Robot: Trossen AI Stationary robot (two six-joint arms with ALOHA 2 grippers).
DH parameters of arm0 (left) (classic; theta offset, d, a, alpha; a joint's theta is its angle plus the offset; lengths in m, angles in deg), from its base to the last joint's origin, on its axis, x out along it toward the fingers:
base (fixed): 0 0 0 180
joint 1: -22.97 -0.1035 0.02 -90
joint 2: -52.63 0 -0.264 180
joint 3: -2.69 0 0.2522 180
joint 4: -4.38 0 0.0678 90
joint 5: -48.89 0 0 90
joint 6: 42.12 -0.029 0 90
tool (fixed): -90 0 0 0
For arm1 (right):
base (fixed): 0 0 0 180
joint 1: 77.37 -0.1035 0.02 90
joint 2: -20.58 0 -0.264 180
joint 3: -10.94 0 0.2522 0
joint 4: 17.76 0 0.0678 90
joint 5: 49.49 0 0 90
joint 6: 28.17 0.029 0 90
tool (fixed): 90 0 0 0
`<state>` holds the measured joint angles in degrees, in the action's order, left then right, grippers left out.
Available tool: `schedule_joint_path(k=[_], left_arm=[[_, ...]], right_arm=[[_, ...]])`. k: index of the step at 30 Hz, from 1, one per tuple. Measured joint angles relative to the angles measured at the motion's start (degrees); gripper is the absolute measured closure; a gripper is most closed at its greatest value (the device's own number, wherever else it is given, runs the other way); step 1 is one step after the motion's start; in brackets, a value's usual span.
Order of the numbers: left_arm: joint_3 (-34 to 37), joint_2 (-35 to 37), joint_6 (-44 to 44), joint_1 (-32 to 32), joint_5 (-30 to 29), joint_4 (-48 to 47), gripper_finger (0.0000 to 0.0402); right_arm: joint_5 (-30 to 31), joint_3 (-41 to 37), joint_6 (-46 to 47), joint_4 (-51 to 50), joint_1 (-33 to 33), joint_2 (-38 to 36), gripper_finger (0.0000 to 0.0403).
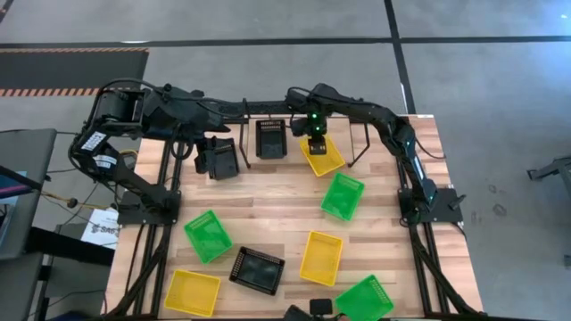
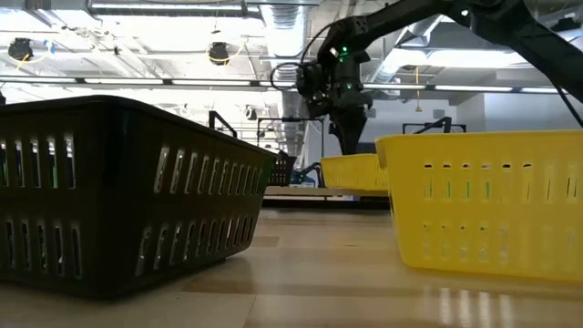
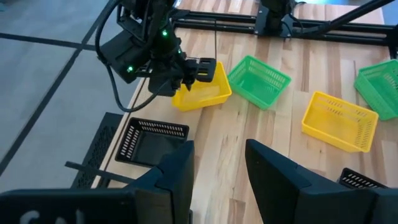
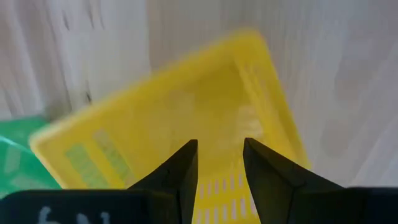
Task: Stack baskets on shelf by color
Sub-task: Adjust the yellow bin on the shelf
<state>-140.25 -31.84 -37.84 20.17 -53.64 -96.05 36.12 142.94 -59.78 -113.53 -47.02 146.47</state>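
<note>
High view: I have the right tool (image 1: 315,141) over the far end of a yellow basket (image 1: 323,156) that sits on the shelf, jutting over its front edge, beside a green basket (image 1: 343,195). Its fingers (image 4: 180,171) are part-open over the basket's inside, with no wall between them. My left tool (image 3: 217,171) hangs part-open, empty, beside the black basket (image 1: 271,138) at the shelf.

Beyond the right gripper (image 2: 349,137) you see a grey floor (image 1: 268,18) and bright ceiling strip lights (image 2: 164,80) overhead.
</note>
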Motion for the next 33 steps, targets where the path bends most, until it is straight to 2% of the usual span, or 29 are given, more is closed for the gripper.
schedule_joint_path(k=[8,13,21,33], left_arm=[[0.00,0.00,0.00,0.00,-0.25,0.00,0.0269],[0.00,0.00,-0.38,0.00,-0.29,-0.01,0.0269],[0.00,0.00,-1.03,0.00,-0.34,-0.03,0.0269],[0.00,0.00,-0.68,0.00,-0.32,-0.03,0.0269]], right_arm=[[0.09,0.85,-1.90,2.44,-1.87,-0.02,0.0254],[5.87,0.85,-3.26,2.73,-1.86,-0.14,0.0259],[7.84,0.91,-5.03,6.13,-0.94,-0.57,0.0255],[5.43,-0.93,-5.32,7.40,-0.61,-0.57,0.0261]])
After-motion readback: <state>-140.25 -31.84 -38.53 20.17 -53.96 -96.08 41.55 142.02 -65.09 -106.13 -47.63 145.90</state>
